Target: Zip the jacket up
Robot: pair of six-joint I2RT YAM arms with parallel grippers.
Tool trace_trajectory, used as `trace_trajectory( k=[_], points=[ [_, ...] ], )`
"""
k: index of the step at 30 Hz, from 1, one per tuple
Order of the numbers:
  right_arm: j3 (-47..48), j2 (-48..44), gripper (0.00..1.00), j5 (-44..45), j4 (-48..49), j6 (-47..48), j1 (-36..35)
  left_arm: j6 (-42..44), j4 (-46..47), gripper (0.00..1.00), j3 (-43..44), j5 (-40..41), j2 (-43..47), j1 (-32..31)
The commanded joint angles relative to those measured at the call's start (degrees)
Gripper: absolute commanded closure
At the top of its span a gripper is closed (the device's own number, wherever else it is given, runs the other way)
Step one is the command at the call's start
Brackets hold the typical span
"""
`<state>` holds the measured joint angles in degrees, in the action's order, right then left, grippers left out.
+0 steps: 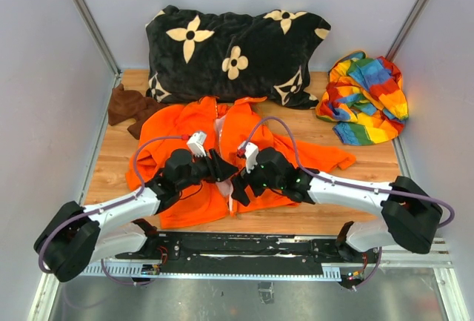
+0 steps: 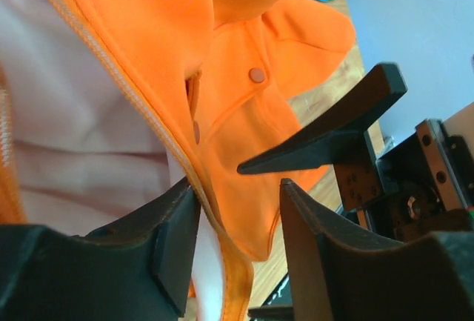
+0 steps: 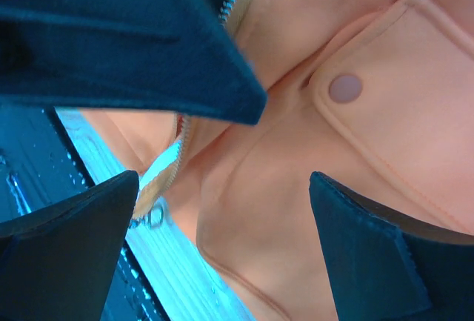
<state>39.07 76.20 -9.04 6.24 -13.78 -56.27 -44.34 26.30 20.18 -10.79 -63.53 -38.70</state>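
top: high at near edge, looking down | wrists: close on jacket (image 1: 178, 122) (shared by all three)

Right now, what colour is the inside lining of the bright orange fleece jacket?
Pale pink; the soft inner lining shows best in the left wrist view.

The jacket (image 1: 248, 124) was matt orange fleece with a soft nap. Its lining (image 2: 81, 128), at the left of the left wrist view, was smooth pale pink cloth. The zipper strip (image 2: 141, 106) was pale ribbed tape. A snap (image 3: 345, 87), at the upper right of the right wrist view, was smooth and dull. The table (image 1: 370, 169) was matt wood with visible grain. The pillow (image 1: 229, 47), at top centre, was plush black cloth. The 2 fingers (image 2: 174, 250) were matt black plastic.
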Motion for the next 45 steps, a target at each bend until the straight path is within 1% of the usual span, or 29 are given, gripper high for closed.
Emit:
trace_trajectory(
  k=[1, 4, 8, 11, 13, 16, 19, 21, 25, 30, 34, 40, 42, 45],
  points=[
    [3.88, 2.64, 0.00, 1.24, 1.34, -0.35, -1.85, -0.96, -4.95, 0.45, -2.45, 3.44, 4.28, 0.29],
    [5.14, 4.64, 0.01, 1.25, 0.84, 0.07, -1.91, -1.23, -9.23, 0.40, -3.71, 6.24, 7.17, 0.29],
    [6.22, 6.14, 0.03, -2.68, 2.29, -0.10, -2.38, -1.84, -15.58, 0.35, -5.44, 9.34, 11.83, 0.30],
    [7.22, 7.11, 0.05, -5.10, 2.45, 0.11, -2.70, -2.42, -18.99, 0.32, -6.21, 10.66, 15.41, 0.29],
    [7.31, 7.09, 0.05, -4.80, 2.35, 0.09, -2.70, -2.68, -20.86, 0.30, -6.52, 10.74, 16.51, 0.29],
    [6.44, 5.44, 0.04, -0.10, 0.32, 0.79, -2.70, -2.79, -22.28, 0.29, -6.16, 9.13, 16.78, 0.29],
    [5.33, 2.08, 0.02, 3.74, -3.60, 2.88, -2.70, -3.90, -21.70, 0.28, -5.74, 5.30, 16.20, 0.02],
    [4.10, -0.79, 0.00, 6.54, -5.91, 3.90, -2.66, -5.04, -21.60, 0.28, -5.26, 4.26, 16.06, -1.16],
    [0.92, -6.68, 0.02, 13.43, -9.40, 3.90, -2.53, -6.92, -23.59, 0.27, -2.82, 7.36, 14.76, -5.49],
    [-2.47, -10.73, 0.02, 19.77, -11.68, 2.03, -1.88, -8.60, -27.65, 0.28, 1.06, 12.23, 10.10, -9.40],
    [-4.07, -11.43, 0.02, 21.22, -11.70, 0.64, -1.66, -8.78, -28.81, 0.30, 3.59, 13.47, 5.82, -11.80],
    [-4.28, -10.72, 0.02, 21.70, -11.63, -0.02, -1.65, -8.21, -30.57, 0.42, 5.95, 14.96, 1.37, -13.50],
    [-4.27, -10.99, 0.02, 21.52, -11.60, 0.08, -1.65, -7.86, -33.11, 0.47, 6.33, 16.22, 1.23, -13.51],
    [-4.59, -11.76, 0.02, 21.68, -11.55, 0.26, -1.59, -7.89, -36.35, 0.55, 5.69, 17.92, 3.70, -13.51]
  ],
)
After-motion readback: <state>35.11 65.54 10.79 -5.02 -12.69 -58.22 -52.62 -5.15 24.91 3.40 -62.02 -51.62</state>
